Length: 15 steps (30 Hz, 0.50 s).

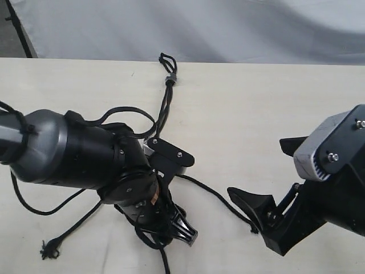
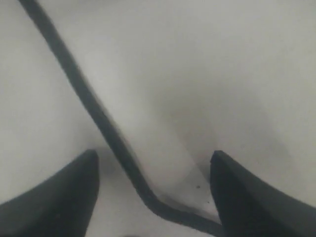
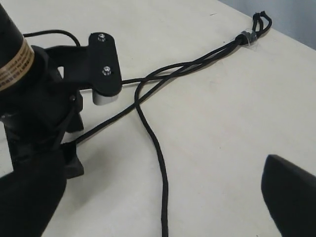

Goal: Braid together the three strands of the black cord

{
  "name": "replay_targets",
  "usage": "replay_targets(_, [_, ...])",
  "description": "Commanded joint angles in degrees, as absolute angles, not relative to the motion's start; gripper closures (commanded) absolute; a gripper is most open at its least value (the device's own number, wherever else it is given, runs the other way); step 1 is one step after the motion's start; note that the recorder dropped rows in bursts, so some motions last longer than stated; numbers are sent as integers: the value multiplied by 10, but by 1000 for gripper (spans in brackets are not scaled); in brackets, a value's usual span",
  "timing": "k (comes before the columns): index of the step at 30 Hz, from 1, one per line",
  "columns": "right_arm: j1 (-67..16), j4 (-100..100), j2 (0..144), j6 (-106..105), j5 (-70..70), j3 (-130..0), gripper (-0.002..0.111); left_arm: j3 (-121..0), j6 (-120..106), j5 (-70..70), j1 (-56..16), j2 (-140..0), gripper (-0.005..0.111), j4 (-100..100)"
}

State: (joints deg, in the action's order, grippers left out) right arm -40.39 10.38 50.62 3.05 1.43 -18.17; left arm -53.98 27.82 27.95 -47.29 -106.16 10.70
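Bare table (image 1: 239, 103) but for a cord. The left gripper (image 2: 154, 154), by the near edge, is released, with one strand (image 2: 98, 113) loose between its jaws. The right gripper (image 1: 255, 166) gapes empty. The cord's (image 1: 169, 80) loop lies at the far edge, and the strands (image 1: 164, 108) trail nearward.

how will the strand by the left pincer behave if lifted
Probably floppy: the strand curves and kinks at the left pincer. Likely light, being thin. May tug the other strands, since a grey band joins them.
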Motion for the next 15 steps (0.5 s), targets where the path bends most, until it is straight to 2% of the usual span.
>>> replay_targets(1, [-401,106,500,32,10,-179,4,-543,180,289,-477,-1075,68,22])
replay_targets(5, [-401,106,502,32,10,-179,4,-543,153,290,-477,-1075,106,17])
replay_targets(9, [-401,106,502,32,10,-179,4,-544,130,313,-477,-1059,105,32])
replay_targets(15, [-401,106,502,32,10,-179,4,-544,128,369,-477,-994,105,170])
